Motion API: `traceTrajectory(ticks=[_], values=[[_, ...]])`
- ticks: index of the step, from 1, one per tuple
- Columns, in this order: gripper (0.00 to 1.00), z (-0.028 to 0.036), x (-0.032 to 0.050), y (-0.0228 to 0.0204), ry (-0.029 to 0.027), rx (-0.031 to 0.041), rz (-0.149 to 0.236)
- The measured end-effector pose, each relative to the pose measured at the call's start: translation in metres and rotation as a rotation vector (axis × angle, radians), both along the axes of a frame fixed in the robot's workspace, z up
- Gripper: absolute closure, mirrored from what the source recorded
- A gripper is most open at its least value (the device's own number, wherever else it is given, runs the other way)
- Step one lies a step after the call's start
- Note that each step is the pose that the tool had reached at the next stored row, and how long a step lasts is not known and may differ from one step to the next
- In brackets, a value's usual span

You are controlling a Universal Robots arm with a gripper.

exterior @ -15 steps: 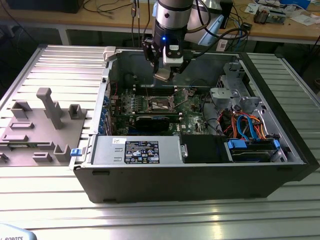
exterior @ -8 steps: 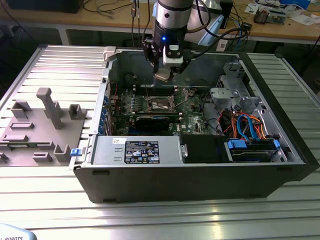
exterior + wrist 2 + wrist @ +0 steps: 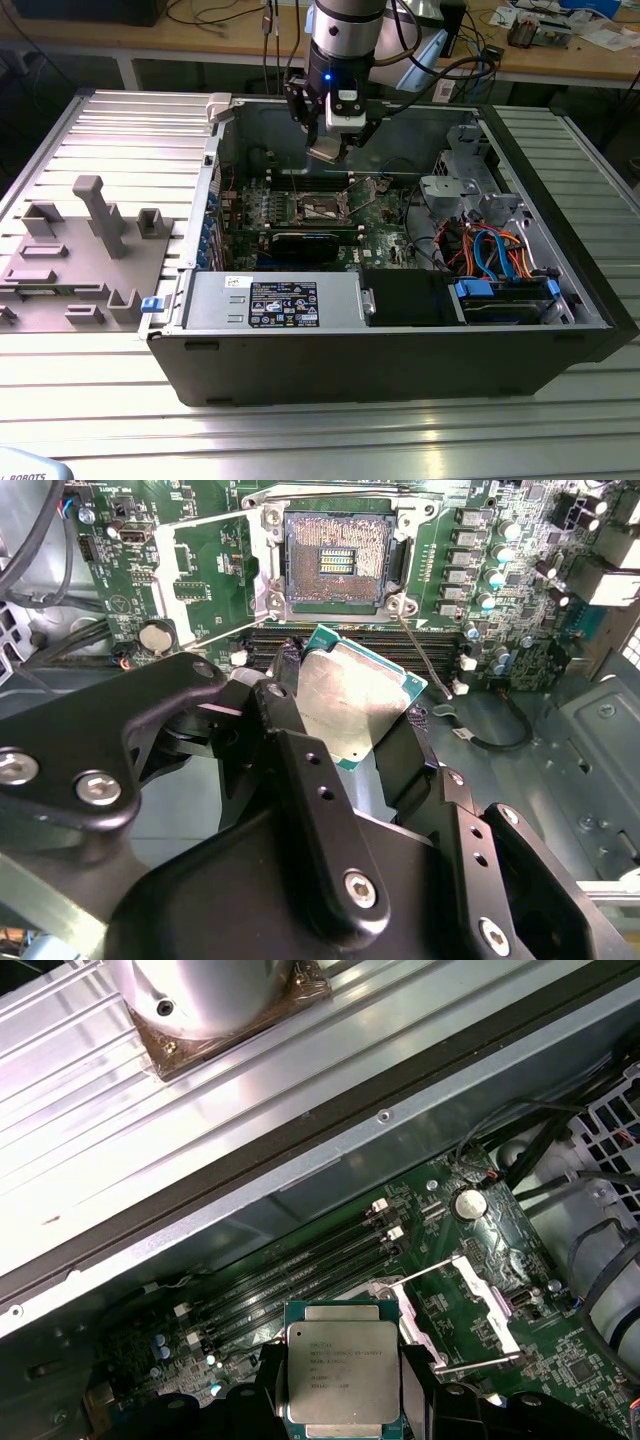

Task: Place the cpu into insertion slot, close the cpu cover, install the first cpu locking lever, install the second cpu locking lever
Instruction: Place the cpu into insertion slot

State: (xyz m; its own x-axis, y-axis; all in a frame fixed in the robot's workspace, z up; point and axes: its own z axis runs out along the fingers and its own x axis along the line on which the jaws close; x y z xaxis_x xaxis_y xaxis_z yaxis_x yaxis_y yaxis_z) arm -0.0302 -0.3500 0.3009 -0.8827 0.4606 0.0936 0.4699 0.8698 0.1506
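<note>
I am hovering over the open computer case [image 3: 400,345], above the green motherboard [image 3: 385,215] that lies flat inside it. My gripper [image 3: 330,150] is about half open around the cpu [image 3: 360,705], with a black finger [image 3: 285,705] pressing on each of two opposite edges and the dull metal top facing the second wrist camera. The chip is hanging in the air, clear of the board and tilted rather than level.

What matters here is that the insertion slot [image 3: 335,560] is lying below the chip and a little ahead of its leading corner, with the memory slots between them in the second wrist view. In the exterior view it is sitting almost straight under my fingers. The chip is close to square, so I am judging its corners against the socket rim, not a long axis. The socket is bare, and the cpu cover [image 3: 485,1305] is standing swung open beside it.

As for writing, the cpu top is carrying several lines of small print in the first wrist view, and the power supply [image 3: 215,300] is wearing a dark printed label [image 3: 283,303].
</note>
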Motion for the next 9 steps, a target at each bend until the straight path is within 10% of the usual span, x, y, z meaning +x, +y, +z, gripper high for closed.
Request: traceTrajectory(ticks=[9], values=[[0.46,0.0,0.0,0.0,0.0,0.0,-0.009]])
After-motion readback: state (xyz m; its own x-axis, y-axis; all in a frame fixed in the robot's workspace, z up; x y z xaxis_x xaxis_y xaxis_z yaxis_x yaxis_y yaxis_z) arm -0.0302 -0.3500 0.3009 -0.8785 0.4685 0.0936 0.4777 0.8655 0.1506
